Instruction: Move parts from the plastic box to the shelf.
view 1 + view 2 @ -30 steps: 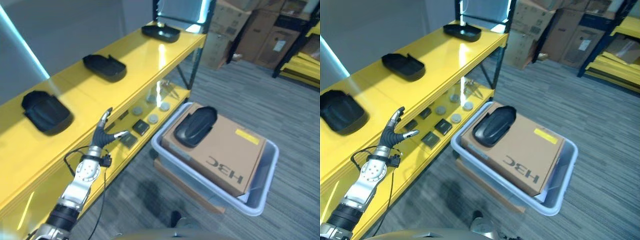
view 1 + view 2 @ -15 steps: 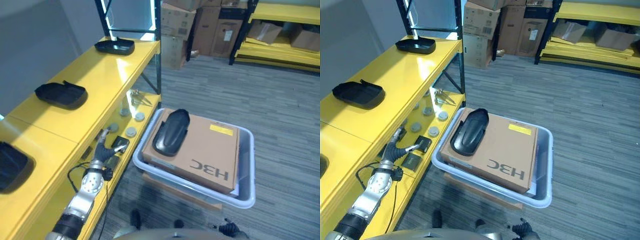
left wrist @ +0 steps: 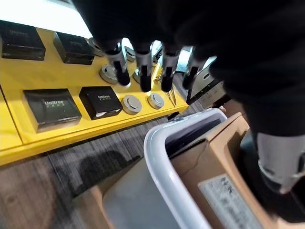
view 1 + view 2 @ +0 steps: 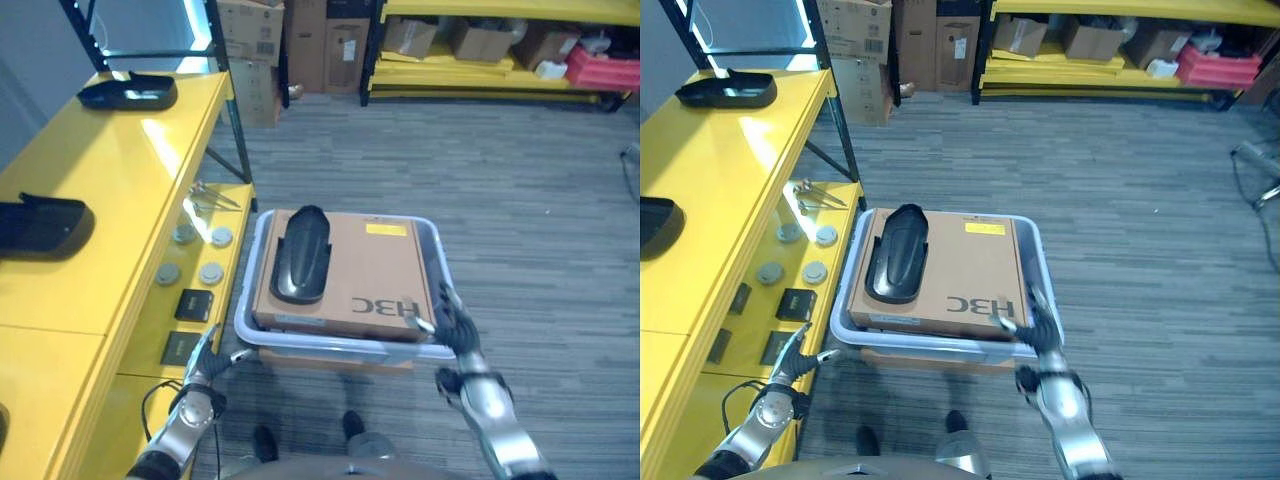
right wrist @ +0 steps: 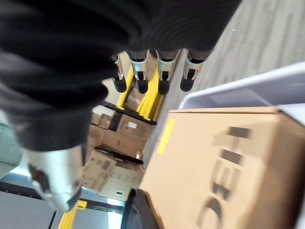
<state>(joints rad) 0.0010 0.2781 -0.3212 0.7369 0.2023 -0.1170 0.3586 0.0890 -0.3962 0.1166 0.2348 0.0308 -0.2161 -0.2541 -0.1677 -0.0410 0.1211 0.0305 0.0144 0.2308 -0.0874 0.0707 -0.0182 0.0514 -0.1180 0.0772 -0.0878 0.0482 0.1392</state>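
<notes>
Plastic box (image 4: 440, 262) sits on a cardboard box just beside the yellow shelf (image 4: 110, 200), squarely in front of the robot, likely so that both arms can reach it. Inside it lies a cardboard carton (image 4: 385, 275), and on the carton's shelf-side half rests one black moulded part (image 4: 300, 252), long axis running away from the robot. More black parts (image 4: 128, 93) lie spaced along the shelf's top board, well apart; small dark blocks (image 4: 194, 303) and round discs (image 4: 211, 272) sit on the lower board. Left robot hand (image 4: 800, 356) hangs low between the shelf's edge and the box's near corner, fingers straight and spread, holding nothing. Right robot hand (image 4: 452, 322) is at the box's opposite near corner, over the rim, fingers relaxed and apart, empty. Judgement: the two empty hands flanking the box suit a reach for the part on the carton.
</notes>
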